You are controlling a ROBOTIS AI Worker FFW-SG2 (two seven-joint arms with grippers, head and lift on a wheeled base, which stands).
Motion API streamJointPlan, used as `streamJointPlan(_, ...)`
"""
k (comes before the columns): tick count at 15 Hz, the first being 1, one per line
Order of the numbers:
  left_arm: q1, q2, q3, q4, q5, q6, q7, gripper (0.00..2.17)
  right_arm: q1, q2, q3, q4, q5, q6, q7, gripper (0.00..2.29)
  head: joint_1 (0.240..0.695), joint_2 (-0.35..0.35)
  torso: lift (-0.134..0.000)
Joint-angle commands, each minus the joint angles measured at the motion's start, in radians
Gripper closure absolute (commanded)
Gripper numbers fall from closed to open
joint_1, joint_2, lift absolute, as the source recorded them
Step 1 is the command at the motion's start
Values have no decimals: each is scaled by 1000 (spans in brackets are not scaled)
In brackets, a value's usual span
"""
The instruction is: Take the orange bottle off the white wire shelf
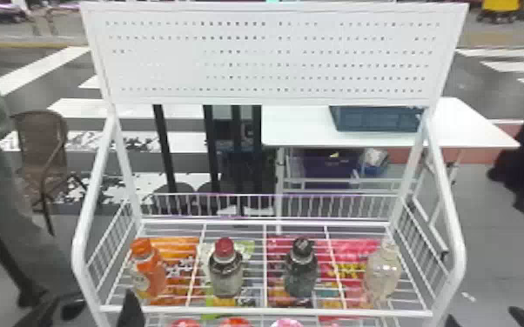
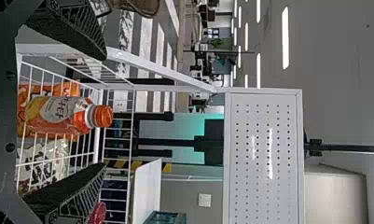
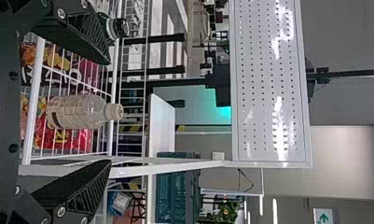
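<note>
Left end effector [image 1: 89,300] and right end effector [image 1: 481,314] gape open; orange bottle [image 1: 154,276] bears pale, lettered label [image 2: 55,109].

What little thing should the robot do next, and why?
Probably ease the left gripper forward before closing it: its jaws are open, and in the left wrist view the orange bottle appears between them but seemingly farther ahead, standing upright on the white wire shelf.
</note>
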Motion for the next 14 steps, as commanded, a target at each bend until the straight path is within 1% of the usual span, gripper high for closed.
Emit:
streamJointPlan(1, 0, 0, 1, 2, 0, 2, 0, 87, -1, 0, 0, 2, 1, 0, 0, 147, 499, 0, 0)
streamJointPlan(4, -6, 0, 1, 17, 2, 2, 0, 87, -1, 0, 3, 2, 1, 0, 0, 147, 499, 0, 0)
streamJointPlan(6, -29, -8, -2, 64, 3, -8, -3, 87, -3, 3, 3, 3, 1, 0, 0, 147, 499, 0, 0)
streamJointPlan(8, -81, -11, -18, 164, 6, -54, -11, 87, -4, 3, 4, 5, 1, 0, 0, 147, 499, 0, 0)
streamJointPlan(10, -164, -11, -42, 316, 5, -124, -15, 87, -4, 3, 7, 6, 1, 0, 0, 147, 499, 0, 0)
streamJointPlan(13, -281, -15, -70, 483, 17, -143, -31, 87, -4, 5, 11, 8, 3, 0, 2, 147, 499, 0, 0)
streamJointPlan(14, -319, -17, -79, 537, 15, -182, -31, 87, -4, 5, 11, 9, 3, 0, 0, 147, 499, 0, 0)
